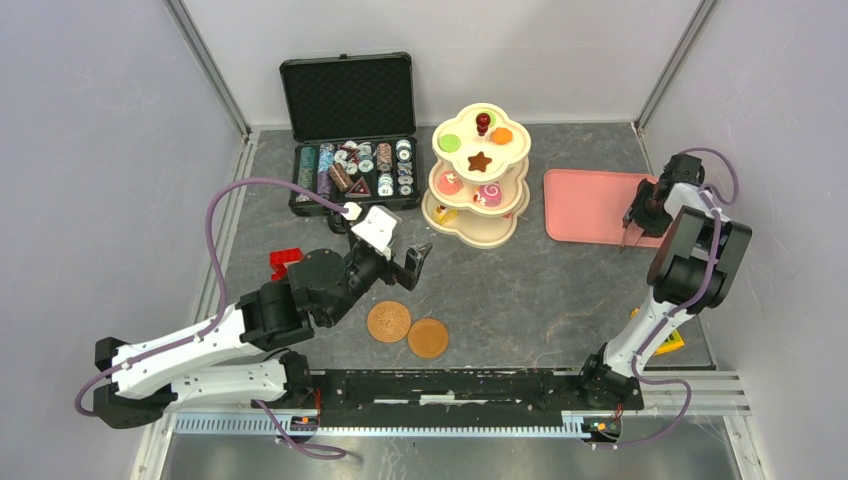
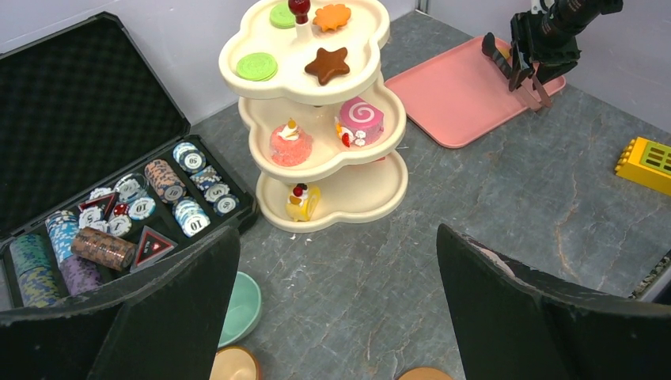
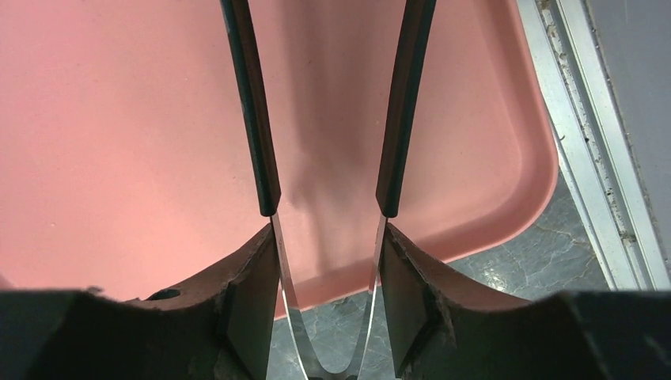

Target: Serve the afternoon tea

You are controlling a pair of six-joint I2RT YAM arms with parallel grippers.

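The cream three-tier stand [image 1: 480, 175] [image 2: 316, 119] with a red knob holds small toy pastries [image 2: 360, 123] on all tiers. Two round brown saucers [image 1: 389, 321] [image 1: 428, 338] lie in front of it. My left gripper [image 1: 400, 262] [image 2: 336, 317] hangs open above the table between stand and saucers, holding nothing. A teal cup [image 2: 241, 305] and a smaller brown cup [image 2: 235, 366] show beside its left finger. My right gripper [image 1: 632, 225] [image 3: 326, 261] holds metal tongs [image 3: 252, 119] with black tips, which point down over the pink tray [image 1: 590, 205] [image 3: 119, 119].
An open black case of poker chips [image 1: 350, 150] [image 2: 95, 158] stands at the back left, close to the stand. A red toy sits by the left arm. A yellow block [image 2: 647, 162] lies near the right arm's base.
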